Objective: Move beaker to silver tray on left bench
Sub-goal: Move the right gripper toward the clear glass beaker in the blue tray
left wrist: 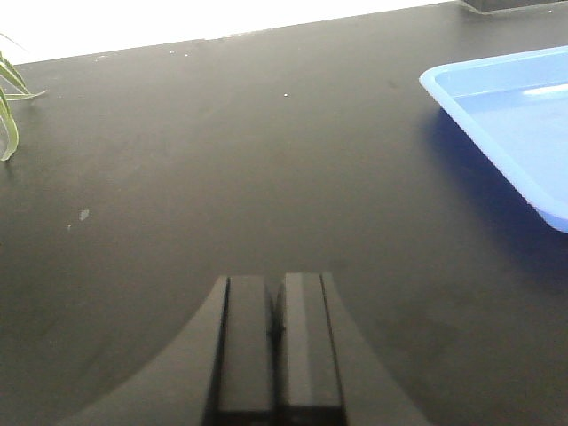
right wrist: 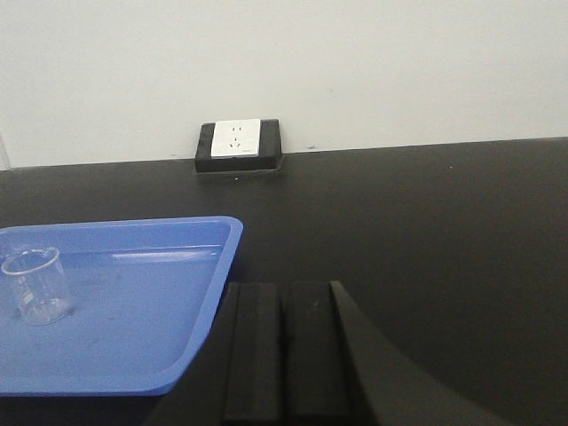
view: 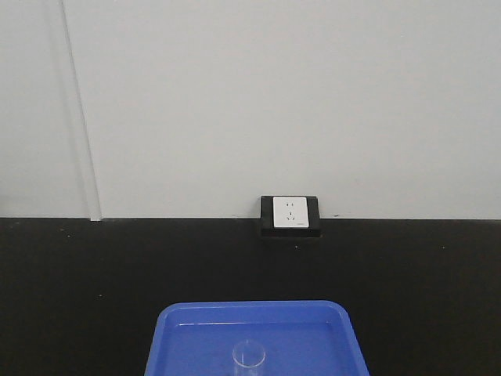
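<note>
Beaker [view: 249, 356] stands upright inside the blue tray [view: 250, 307], at the tray's near middle, cut off by the bottom edge of the front view. It looks empty and nothing touches it. Blue tray sits on the black worktop [view: 78, 274]. Behind the tray, against the grey wall [view: 274, 94], is a white socket in a black housing [view: 290, 212], well apart from the tray.

Left wrist view: left gripper [left wrist: 273, 337] has its fingers pressed together with nothing between them, low over the bare worktop [left wrist: 222, 177]. Blue tray's corner [left wrist: 444, 89] shows to the right of the gripper, apart from it. Beaker is not seen in this view. A few green plant leaves [left wrist: 7, 115] poke in at the far side from the tray.

Right wrist view: right gripper [right wrist: 284, 346] is also closed, pads together, holding nothing, just beside the tray's right rim [right wrist: 232, 244]. Beaker [right wrist: 35, 286] stands at the tray's left part, well apart from the gripper, with bare tray floor between them. Socket [right wrist: 237, 139] is behind the tray at the wall.
</note>
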Available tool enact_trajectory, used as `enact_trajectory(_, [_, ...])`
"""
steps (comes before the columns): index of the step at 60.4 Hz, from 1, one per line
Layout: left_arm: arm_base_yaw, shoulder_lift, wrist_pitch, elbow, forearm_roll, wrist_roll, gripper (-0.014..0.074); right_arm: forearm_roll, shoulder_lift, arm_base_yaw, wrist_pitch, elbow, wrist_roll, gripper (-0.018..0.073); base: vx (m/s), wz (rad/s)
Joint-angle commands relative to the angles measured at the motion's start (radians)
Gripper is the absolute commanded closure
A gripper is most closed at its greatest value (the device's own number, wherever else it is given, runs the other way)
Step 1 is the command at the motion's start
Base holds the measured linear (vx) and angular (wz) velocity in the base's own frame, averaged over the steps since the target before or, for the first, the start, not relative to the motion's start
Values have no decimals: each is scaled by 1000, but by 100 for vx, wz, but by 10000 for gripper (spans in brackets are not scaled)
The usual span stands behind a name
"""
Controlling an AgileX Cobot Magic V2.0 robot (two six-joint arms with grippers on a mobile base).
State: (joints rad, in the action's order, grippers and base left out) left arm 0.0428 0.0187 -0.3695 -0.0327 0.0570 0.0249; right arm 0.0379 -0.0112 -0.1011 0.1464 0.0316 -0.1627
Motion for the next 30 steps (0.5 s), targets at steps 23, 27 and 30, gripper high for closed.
enact_trajectory(23, [7,7,75,-20,-3,-2,595,4,-11,3,-135,-7,6,571,0,0])
enact_trajectory(27, [7,7,75,-20,-3,-2,595,6,-8,3,-135,-33,18,571,0,0])
enact_trajectory(30, [7,7,75,-20,-3,-2,595,6,4,3,-135,-59,36,571,0,0])
